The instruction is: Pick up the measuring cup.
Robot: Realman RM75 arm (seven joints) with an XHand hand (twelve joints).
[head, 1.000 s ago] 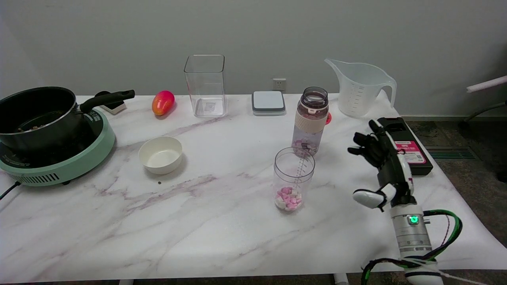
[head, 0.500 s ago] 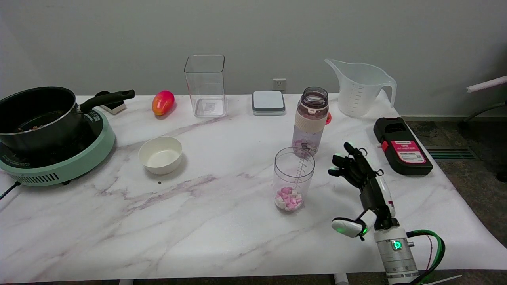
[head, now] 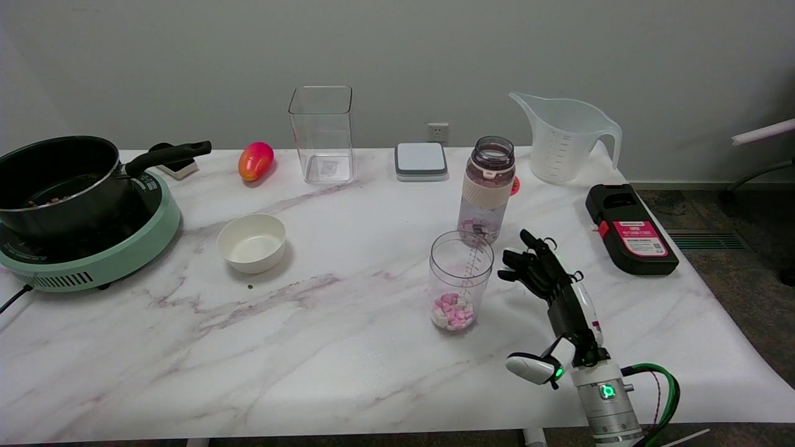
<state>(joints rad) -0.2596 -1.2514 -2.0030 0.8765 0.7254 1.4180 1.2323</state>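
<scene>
The measuring cup is a small clear cylinder with a printed scale, standing upright right of the table's middle, with pink and white candies at its bottom. My right hand hovers just to the cup's right, a small gap between them. Its dark fingers are spread and point towards the cup's upper rim, and the white-tipped thumb sticks out low on the near side. Nothing is in the hand.
A tinted bottle with candies stands right behind the cup. A big translucent jug and a black-and-pink box are at the far right. Farther left are a white bowl, a pot on a green cooker, a clear canister, and a grey lid.
My right hand has moved left and nearer, from beside the black box to just right of the measuring cup, staying open. Nothing on the table has moved.
</scene>
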